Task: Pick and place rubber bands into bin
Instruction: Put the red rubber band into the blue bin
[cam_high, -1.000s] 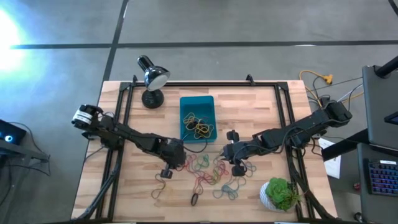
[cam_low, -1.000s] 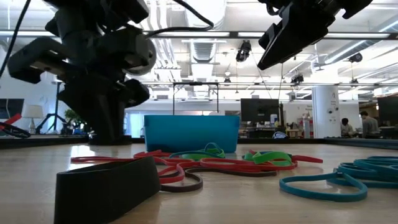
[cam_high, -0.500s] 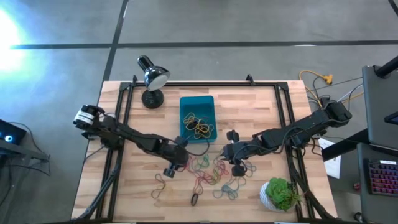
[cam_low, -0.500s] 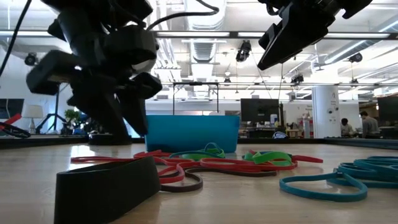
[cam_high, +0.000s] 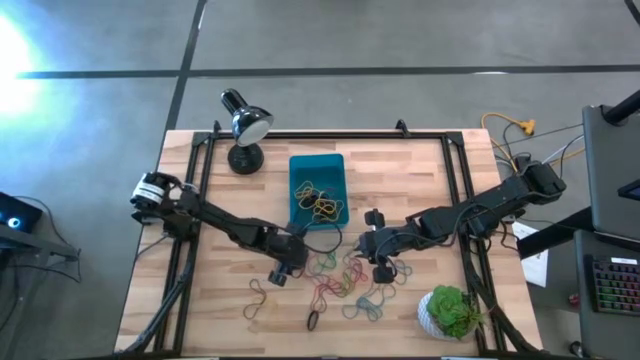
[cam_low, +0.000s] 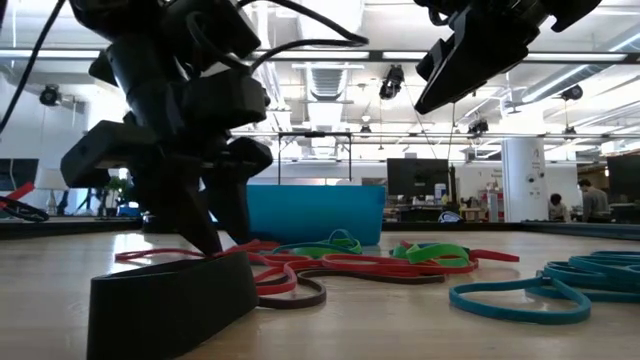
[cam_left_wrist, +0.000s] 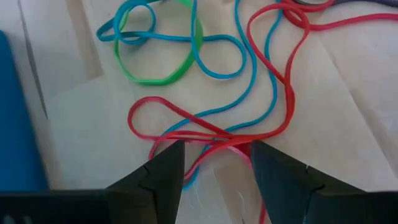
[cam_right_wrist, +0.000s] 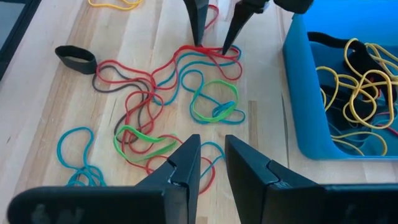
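Note:
Loose rubber bands (cam_high: 335, 275) in red, blue and green lie tangled on the wooden table, just on the near side of the teal bin (cam_high: 296, 190). The bin holds yellow and dark bands (cam_high: 325, 207). My left gripper (cam_left_wrist: 214, 163) is open and low over the pile's left end. Its fingertips (cam_right_wrist: 198, 38) stand on either side of a crossing of red bands (cam_left_wrist: 217, 138). My right gripper (cam_right_wrist: 212, 163) hangs above the pile's right part. A narrow gap shows between its fingers, and nothing is in it. My left gripper comes slanting down from the table's left, its open fingers astride the red bands' crossing (cam_left_wrist: 231, 144), right at the tabletop. The bands lie slack and flat on the wood. Whether the fingertips touch them, I cannot tell.
A black desk lamp (cam_high: 245, 125) stands at the far left. A green plant in a white pot (cam_high: 450, 310) sits at the near right. A wide black band (cam_right_wrist: 76, 58) lies near the front edge. Black frame rails (cam_high: 200, 170) run along both table sides.
My left gripper has opened partway. It has sunk toward the tabletop and moved a little toward the right, onto the pile's left end, rolling slightly. The bands lie as they did.

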